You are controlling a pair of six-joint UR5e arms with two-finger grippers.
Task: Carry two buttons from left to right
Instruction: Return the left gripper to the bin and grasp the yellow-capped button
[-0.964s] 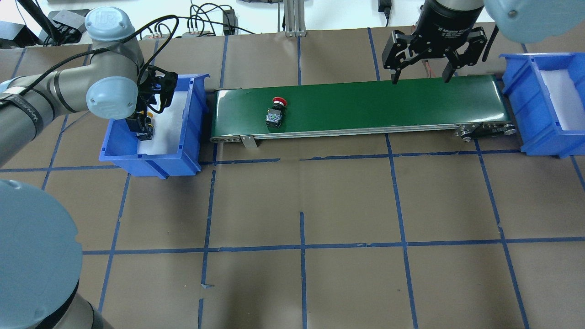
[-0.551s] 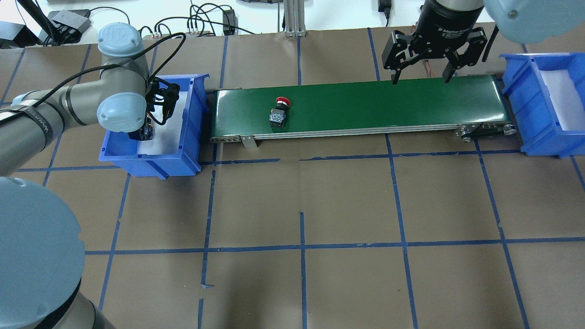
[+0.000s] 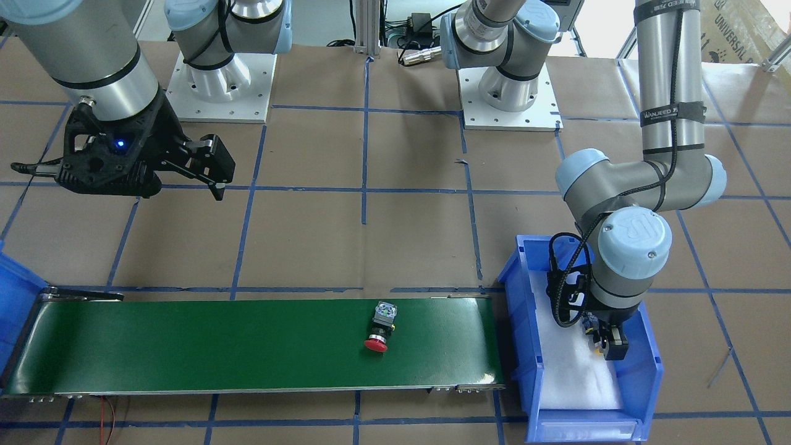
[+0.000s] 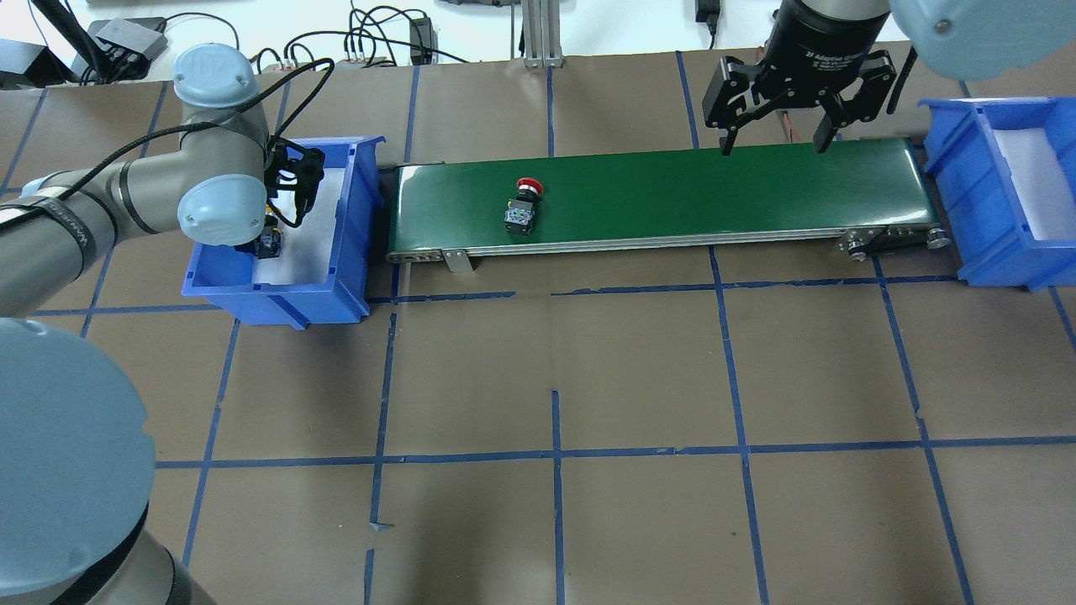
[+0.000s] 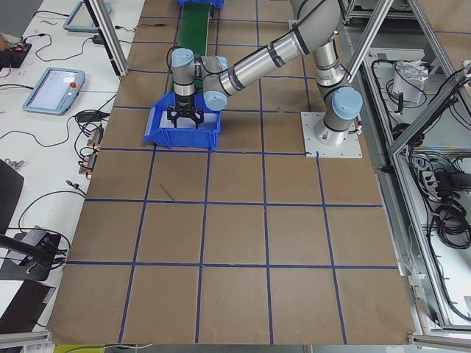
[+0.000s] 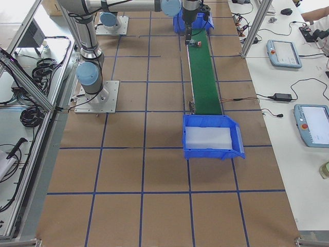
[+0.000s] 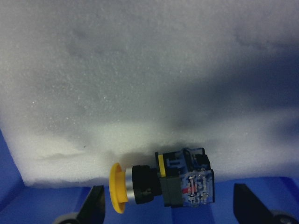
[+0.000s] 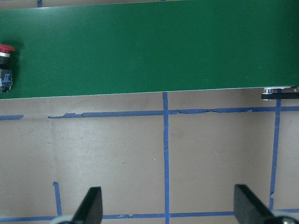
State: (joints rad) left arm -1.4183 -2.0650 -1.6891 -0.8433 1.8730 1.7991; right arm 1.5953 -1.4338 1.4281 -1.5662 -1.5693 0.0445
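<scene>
The red button [image 4: 523, 206] lies on its side on the green conveyor belt [image 4: 672, 193], left of the belt's middle; it also shows in the front view [image 3: 380, 327] and at the left edge of the right wrist view [image 8: 5, 67]. The yellow button [image 7: 159, 184] lies on its side on white foam in the left blue bin [image 4: 336, 277]. My left gripper [image 7: 169, 205] is open low in that bin, one finger on each side of the yellow button, not touching it. My right gripper [image 4: 773, 144] is open and empty above the table just in front of the belt, right of its middle.
The right blue bin [image 4: 967, 168] with a white foam liner stands at the belt's right end. Brown paper with blue tape lines covers the table [image 4: 555, 378]. Cables and a metal post [image 4: 538, 34] lie behind the belt.
The red button has moved a little to the right on the belt. My left arm has shifted slightly over the left bin. The right gripper has not moved.
</scene>
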